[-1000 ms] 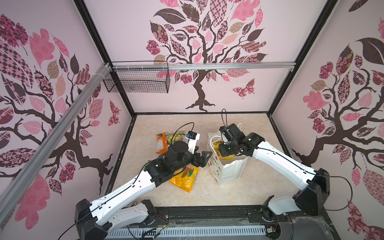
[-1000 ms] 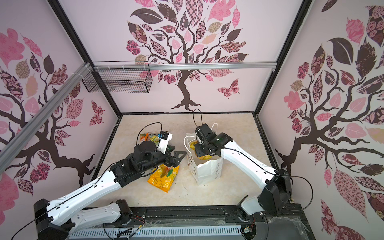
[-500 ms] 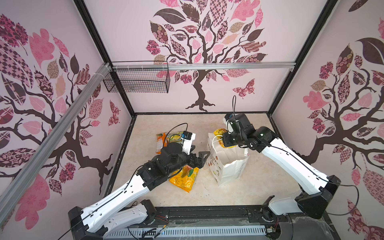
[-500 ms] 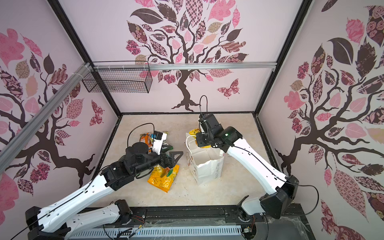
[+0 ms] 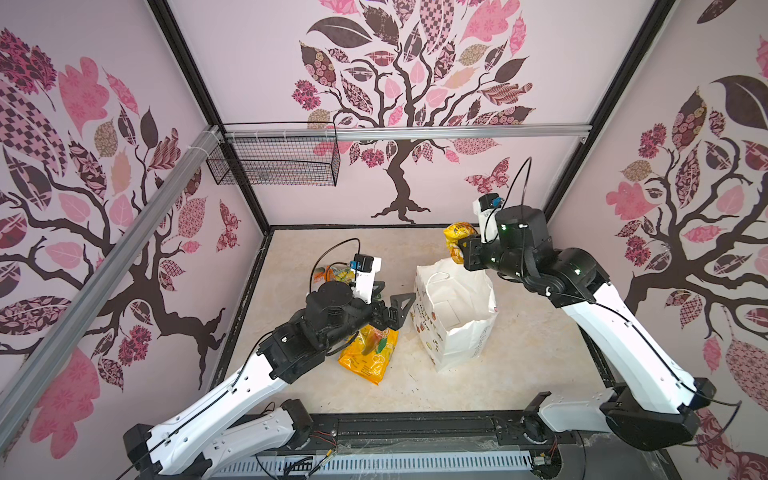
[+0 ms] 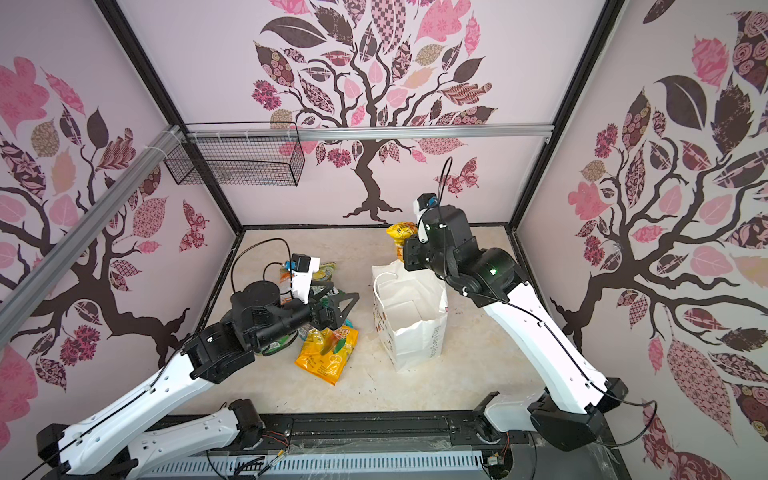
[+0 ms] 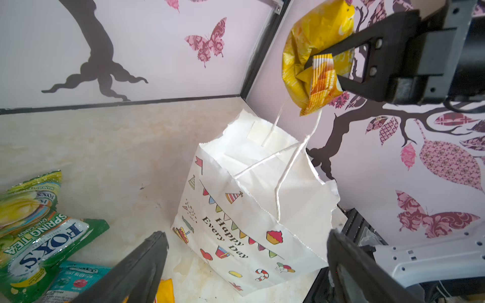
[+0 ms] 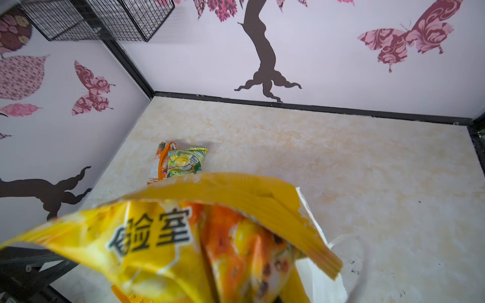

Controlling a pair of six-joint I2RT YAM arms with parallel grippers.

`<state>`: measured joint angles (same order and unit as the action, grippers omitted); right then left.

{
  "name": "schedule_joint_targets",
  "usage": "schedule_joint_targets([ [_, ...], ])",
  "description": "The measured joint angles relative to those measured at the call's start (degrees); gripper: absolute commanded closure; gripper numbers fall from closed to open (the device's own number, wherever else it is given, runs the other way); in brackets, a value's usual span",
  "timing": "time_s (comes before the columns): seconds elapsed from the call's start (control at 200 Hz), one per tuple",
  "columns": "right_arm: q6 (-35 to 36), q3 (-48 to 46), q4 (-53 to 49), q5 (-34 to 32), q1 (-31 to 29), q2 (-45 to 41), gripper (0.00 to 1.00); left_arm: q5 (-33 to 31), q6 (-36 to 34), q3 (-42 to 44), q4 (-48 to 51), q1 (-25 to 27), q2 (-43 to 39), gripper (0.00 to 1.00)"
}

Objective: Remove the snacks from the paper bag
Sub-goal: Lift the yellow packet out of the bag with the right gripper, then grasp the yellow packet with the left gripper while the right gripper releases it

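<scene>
Raised above paper bag, right pincer pinches yellow packet; left pincer gapes empty.

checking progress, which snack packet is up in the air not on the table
The crinkly yellow plastic packet, pinched in the right hand above the white paper bag; the others, like the green FOX'S packet, lie on the table.

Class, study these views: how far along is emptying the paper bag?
Done: an orange packet, a FOX'S packet and others lie on the table beside the bag. In hand: the right end effector holds a yellow packet above the bag. Left: set it down; no further packet shows inside.
</scene>
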<state>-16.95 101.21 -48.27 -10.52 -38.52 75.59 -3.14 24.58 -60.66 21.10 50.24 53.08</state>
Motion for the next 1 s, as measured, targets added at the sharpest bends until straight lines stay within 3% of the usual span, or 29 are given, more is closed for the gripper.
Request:
schedule_joint_targets([
  [0.205, 0.2, 5.2, 0.4, 0.6, -6.6, 0.4, 0.94, -3.0, 0.5, -5.7, 0.6, 0.0, 0.0, 0.04],
  [0.455, 0.3, 7.3, 0.5, 2.4, -10.7, 3.0, 0.94, -7.1, -1.0, -11.0, 0.0, 0.0, 0.3, 0.05],
  [0.66, 0.3, 7.2, 0.5, 4.5, -12.9, 4.9, 0.94, -7.0, -1.3, -13.6, -3.2, 0.0, 2.3, 0.05],
  [0.84, 0.2, 7.0, 1.0, 6.3, -14.2, 4.9, 0.94, -5.3, -1.2, -14.3, -4.8, 0.0, 5.6, 0.09],
  [0.995, 0.2, 5.2, 2.6, 8.6, -14.6, 4.9, 0.92, -3.3, -0.9, -14.3, -4.7, 0.0, 7.8, 0.21],
])
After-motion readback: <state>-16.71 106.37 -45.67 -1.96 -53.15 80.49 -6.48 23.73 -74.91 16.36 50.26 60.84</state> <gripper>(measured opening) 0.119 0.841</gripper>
